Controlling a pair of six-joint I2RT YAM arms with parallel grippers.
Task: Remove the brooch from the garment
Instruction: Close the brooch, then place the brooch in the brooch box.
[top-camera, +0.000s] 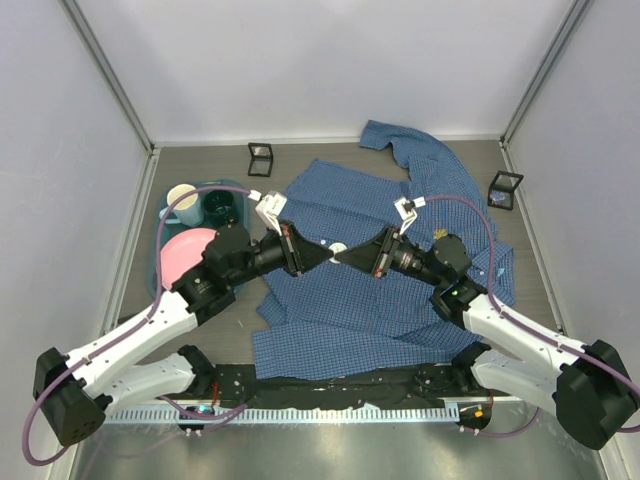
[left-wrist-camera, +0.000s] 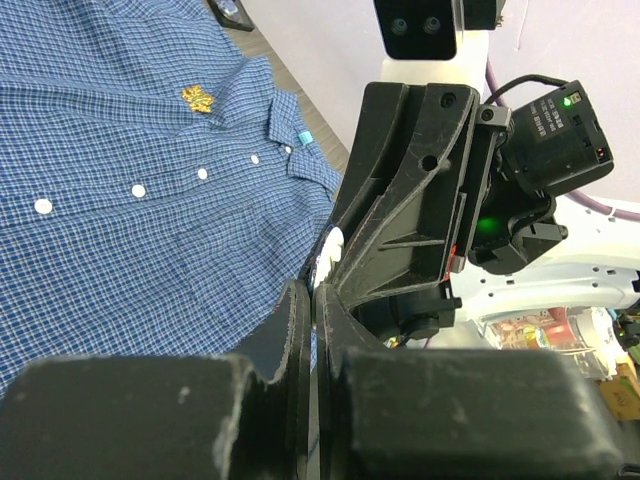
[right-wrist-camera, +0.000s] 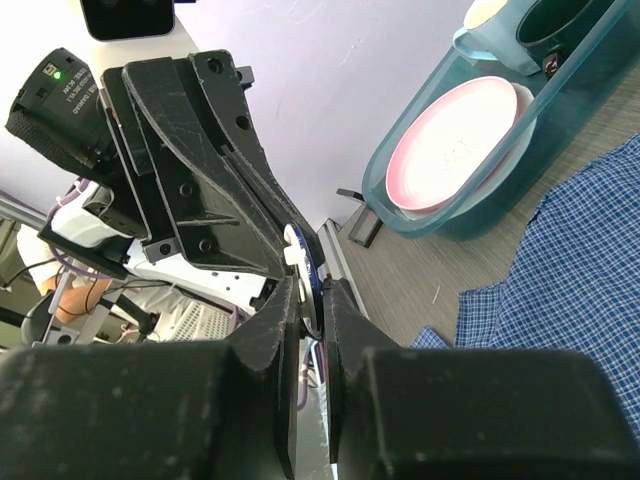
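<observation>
1. The garment (top-camera: 350, 310), a blue small-checked woven shirt, lies flat and face up on the grey wood-grain table (right-wrist-camera: 400, 285). A few soft folds show.
2. Its long axis runs across the table from the left arm's side to the right arm's side. The straight row of round white buttons (left-wrist-camera: 138, 190) follows that axis to the collar (left-wrist-camera: 285, 160), which points to the right arm's side. One sleeve (top-camera: 420, 150) reaches out from the shirt's body, away from the arms.
3. A small gold ornament (left-wrist-camera: 200, 97), irregular and metallic-looking, sits on the shirt's front just beside the collar, near a tiny teal label (left-wrist-camera: 303, 138).
4. Above the middle of the shirt, clear of the cloth, both grippers meet tip to tip at a small white disc (right-wrist-camera: 300, 255). It is thin and round with a blue rim, and the right wrist view shows it edge-on.
5. Whether the disc or the gold ornament is the brooch cannot be told.
6. The left gripper (top-camera: 328, 255) has its black fingers pressed together, tips at the disc. Whether they pinch part of it is not visible.
7. The right gripper (top-camera: 351, 254) has its fingers a narrow slit apart with the disc's edge in the slit. Whether they press on it cannot be told.
8. Beside the shirt's end opposite the collar stands a translucent teal tray (right-wrist-camera: 545, 140). It holds a glossy pink plate (right-wrist-camera: 455, 145), a cream cup (top-camera: 182, 199) and a dark teal cup (top-camera: 222, 207).
</observation>
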